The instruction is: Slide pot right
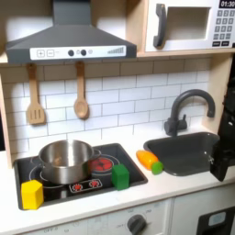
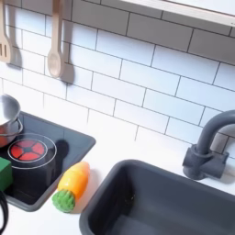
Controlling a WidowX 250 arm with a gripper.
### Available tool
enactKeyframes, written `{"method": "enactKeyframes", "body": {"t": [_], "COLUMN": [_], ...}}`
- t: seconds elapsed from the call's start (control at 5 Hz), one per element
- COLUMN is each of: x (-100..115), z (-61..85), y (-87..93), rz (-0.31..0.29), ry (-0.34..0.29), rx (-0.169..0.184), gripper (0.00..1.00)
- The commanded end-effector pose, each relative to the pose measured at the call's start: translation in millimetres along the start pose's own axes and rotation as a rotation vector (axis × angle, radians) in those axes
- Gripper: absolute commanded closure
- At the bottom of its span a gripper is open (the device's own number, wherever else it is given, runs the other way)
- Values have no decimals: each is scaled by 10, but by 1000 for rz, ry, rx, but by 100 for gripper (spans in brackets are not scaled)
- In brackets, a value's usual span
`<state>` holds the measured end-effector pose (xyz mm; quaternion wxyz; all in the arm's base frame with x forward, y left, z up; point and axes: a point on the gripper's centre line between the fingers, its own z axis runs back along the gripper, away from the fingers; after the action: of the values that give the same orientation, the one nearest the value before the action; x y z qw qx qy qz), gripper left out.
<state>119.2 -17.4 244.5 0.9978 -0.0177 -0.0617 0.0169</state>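
Pot sitting on stove, untouched; gripper waiting at the first exterior view's right, opening unclear; approach pending.

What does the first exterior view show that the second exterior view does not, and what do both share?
First exterior view alone: range hood, microwave, yellow block, and the whole pot on the stove.
Second exterior view alone: a closer look at the carrot's green end.
Both share: pot edge, red burner, toy carrot, sink, faucet, wooden spoon.
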Motion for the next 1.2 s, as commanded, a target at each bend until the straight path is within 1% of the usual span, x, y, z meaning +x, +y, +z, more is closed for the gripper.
{"method": "enactKeyframes", "body": {"t": [0.0, 0.2, 0.4, 0.6, 0.8, 1.0], "x": [0, 129, 227, 332, 444, 554], "z": [0, 15, -5, -5, 7, -6], "y": [0, 148, 284, 390, 481, 572], "rz": [0, 6, 19, 26, 28, 45], "ry": [0, -12, -20, -31, -47, -52], "rx": [0, 13, 31, 35, 48, 45], "gripper": [0, 0, 0, 0, 0, 0]}}
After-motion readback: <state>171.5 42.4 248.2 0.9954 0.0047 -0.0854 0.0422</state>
